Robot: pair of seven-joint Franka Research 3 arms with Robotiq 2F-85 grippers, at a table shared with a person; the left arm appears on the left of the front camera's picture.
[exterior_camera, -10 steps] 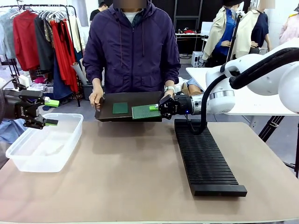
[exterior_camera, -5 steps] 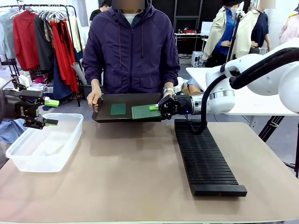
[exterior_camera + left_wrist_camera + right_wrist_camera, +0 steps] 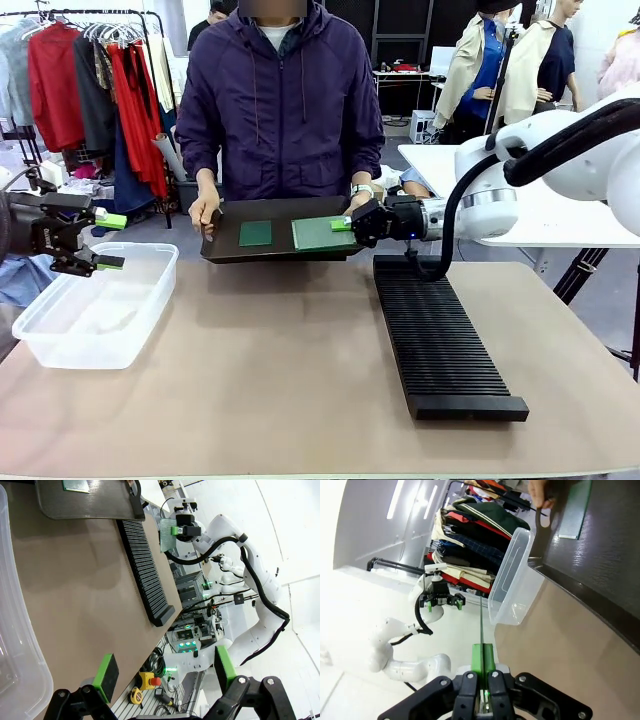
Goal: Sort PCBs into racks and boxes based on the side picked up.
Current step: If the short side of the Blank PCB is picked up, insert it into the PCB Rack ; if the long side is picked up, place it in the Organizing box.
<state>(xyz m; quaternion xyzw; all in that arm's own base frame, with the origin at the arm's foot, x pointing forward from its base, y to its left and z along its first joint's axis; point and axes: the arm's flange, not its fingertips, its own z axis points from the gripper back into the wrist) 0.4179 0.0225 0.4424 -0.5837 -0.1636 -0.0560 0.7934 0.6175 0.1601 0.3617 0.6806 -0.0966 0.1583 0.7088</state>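
Note:
My right gripper (image 3: pixel 352 223) is shut on the edge of a green PCB (image 3: pixel 322 233), holding it level just over the black tray (image 3: pixel 230 250) that the person holds with both hands. In the right wrist view the PCB (image 3: pixel 481 625) runs edge-on from between the shut fingers (image 3: pixel 483 661). In the left wrist view the held PCB (image 3: pixel 167 533) shows a finely dotted face. A smaller dark green PCB (image 3: pixel 255 233) lies on the tray. The long black ribbed rack (image 3: pixel 440 335) lies on the table's right side. My left gripper (image 3: pixel 105 240) hangs open and empty over the clear tub (image 3: pixel 95 305).
The person stands at the far edge, hands (image 3: pixel 206 212) on the tray's ends. A clothes rail (image 3: pixel 90 80) stands behind the tub. A white table (image 3: pixel 540 215) lies behind my right arm. Bare tabletop (image 3: pixel 280 370) stretches between tub and rack.
My right gripper has drawn the PCB slightly up and to the right, off the tray's surface. The tray shifted a little in the person's hands. The left arm has stayed still.

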